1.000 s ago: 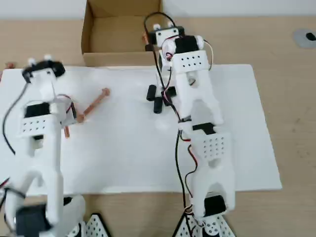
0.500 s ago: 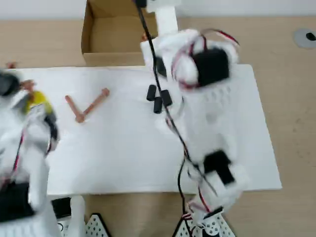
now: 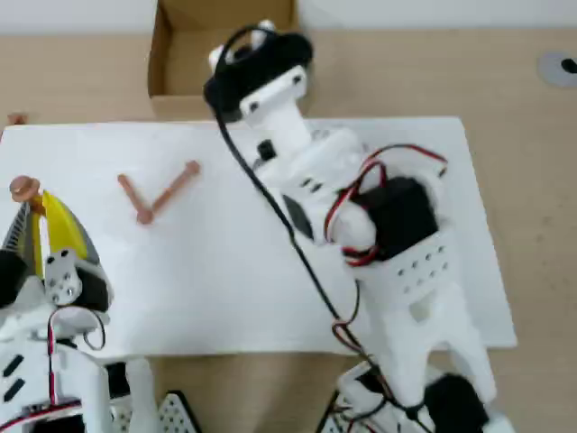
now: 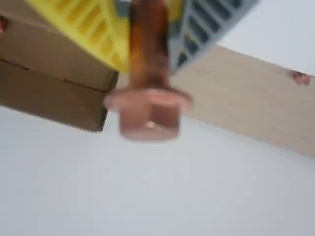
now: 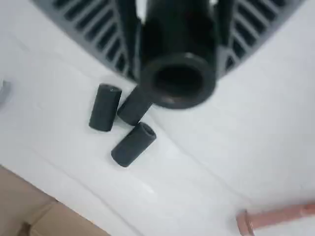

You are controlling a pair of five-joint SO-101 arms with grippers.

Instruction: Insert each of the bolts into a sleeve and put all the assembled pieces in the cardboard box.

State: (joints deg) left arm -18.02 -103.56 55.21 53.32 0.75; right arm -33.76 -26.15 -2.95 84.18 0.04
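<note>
At nine o'clock my left gripper (image 4: 147,42) clamps a copper-coloured metal bolt (image 4: 149,115), at twelve my right gripper (image 5: 177,34) pinches a black cylindrical sleeve (image 5: 178,81); if mated off-axis, I judge either could slip.

No readable text, labels, brands, numbers or signs; cardboard box (image 3: 185,106) unmarked.

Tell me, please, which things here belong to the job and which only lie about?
Job: bolt in left fingers; two bolts on the mat; sleeve in right fingers; three loose sleeves; box.
Lying about: grey disc on the table; small copper bit off the mat.
</note>
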